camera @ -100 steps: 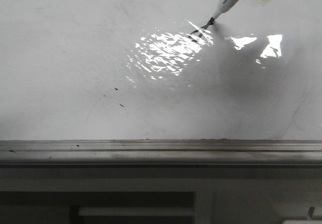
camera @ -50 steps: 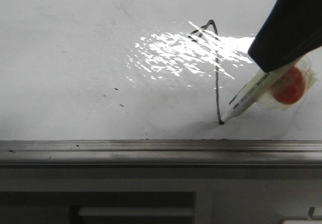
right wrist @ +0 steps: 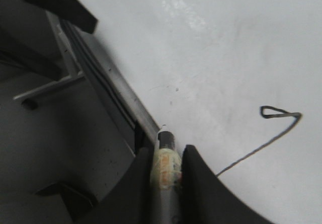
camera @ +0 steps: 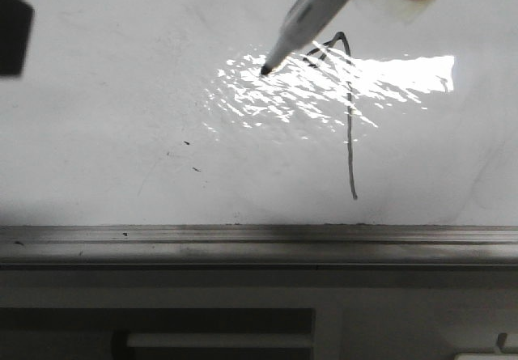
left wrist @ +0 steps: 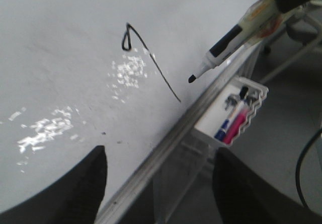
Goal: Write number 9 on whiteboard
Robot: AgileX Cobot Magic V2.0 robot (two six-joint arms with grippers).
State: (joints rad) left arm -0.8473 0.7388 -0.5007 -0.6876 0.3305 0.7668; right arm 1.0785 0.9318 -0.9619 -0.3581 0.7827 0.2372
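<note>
Right end effector (right wrist: 164, 171) grips a marker (camera: 312, 14); the number 9 (camera: 350, 125) runs near-vertical, hook at top

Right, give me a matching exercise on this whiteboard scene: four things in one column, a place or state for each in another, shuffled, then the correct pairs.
Things:
1. marker
2. number 9
3. grey rail
4. left gripper

Places or states:
A. runs along the whiteboard's lower edge
B. open, holding nothing
C. clamped in the right gripper
D. thin black stroke with a small loop on top

Pairs: 1-C, 2-D, 3-A, 4-B
</note>
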